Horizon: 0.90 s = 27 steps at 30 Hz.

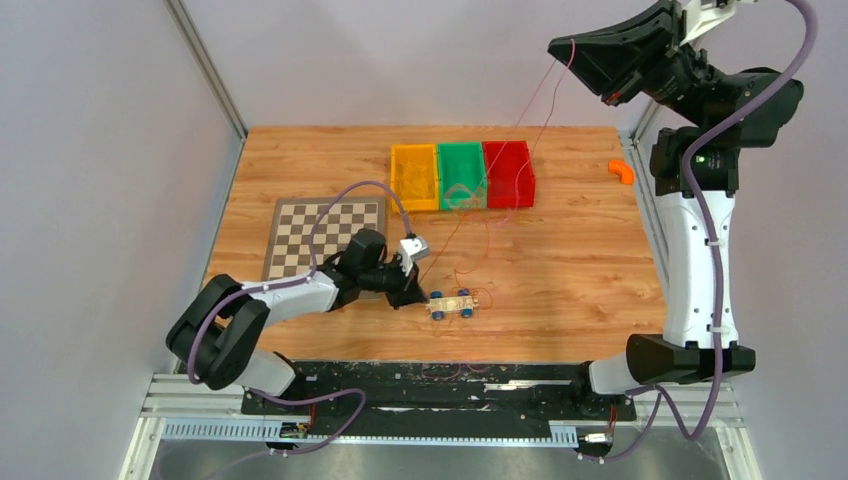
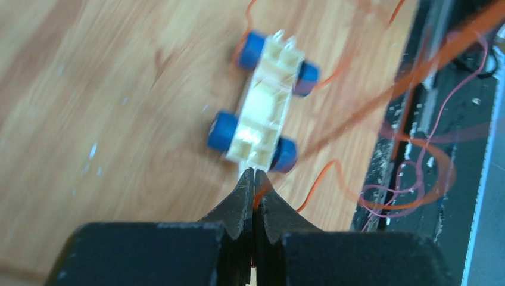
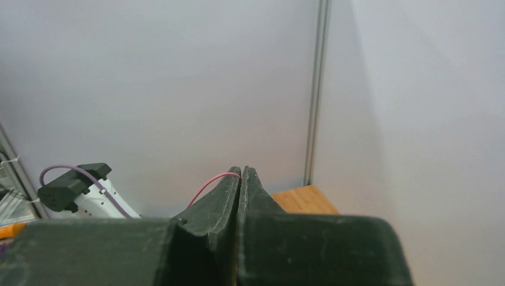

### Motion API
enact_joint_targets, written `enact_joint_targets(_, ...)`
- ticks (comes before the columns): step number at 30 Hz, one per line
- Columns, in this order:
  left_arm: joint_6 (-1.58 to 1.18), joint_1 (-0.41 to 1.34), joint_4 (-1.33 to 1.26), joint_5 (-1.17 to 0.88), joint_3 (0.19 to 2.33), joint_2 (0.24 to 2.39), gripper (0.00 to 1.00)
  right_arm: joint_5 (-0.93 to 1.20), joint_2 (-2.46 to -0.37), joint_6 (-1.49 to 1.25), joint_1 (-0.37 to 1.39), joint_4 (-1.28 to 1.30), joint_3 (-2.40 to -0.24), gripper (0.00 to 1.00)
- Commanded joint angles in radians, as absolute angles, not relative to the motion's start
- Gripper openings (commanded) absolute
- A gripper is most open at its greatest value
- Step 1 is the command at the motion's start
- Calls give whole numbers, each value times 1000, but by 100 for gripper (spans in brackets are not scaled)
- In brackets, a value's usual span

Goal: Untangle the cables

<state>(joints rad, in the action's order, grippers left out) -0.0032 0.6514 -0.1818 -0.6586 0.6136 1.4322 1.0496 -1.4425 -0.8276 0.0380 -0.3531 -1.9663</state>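
Cables [image 2: 417, 74] loop near-centre around wheeled toy [image 1: 452, 305]. One red strand taut, long axis near-left to far-right, over bins [image 1: 462, 175]. Right gripper [image 1: 565, 48] raised, clamped on it. Left gripper [image 2: 254, 179] pinching orange strand.

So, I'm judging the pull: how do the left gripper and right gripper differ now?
The left gripper hangs low over the table by the blue-wheeled toy; the right gripper is raised high, toward the far right. The left gripper pinches an orange cable, the right gripper a red cable. Both are shut on thin cables.
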Motion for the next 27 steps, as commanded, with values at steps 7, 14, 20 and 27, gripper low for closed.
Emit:
enact_joint_targets(7, -159, 501, -41, -516, 616, 1500, 0, 994, -1496, -991, -225, -506, -2075, 0)
enact_joint_targets(14, -149, 453, -25, -579, 572, 1416, 4, 1025, -1487, -1029, -296, -551, -2012, 0)
enact_joint_targets(20, -107, 483, 91, -671, 685, 1250, 78, 1049, -1428, -924, -287, -483, -1853, 0)
enact_joint_targets(27, -26, 494, 208, -695, 784, 1101, 100, 1031, -1447, -872, -222, -451, -1868, 0)
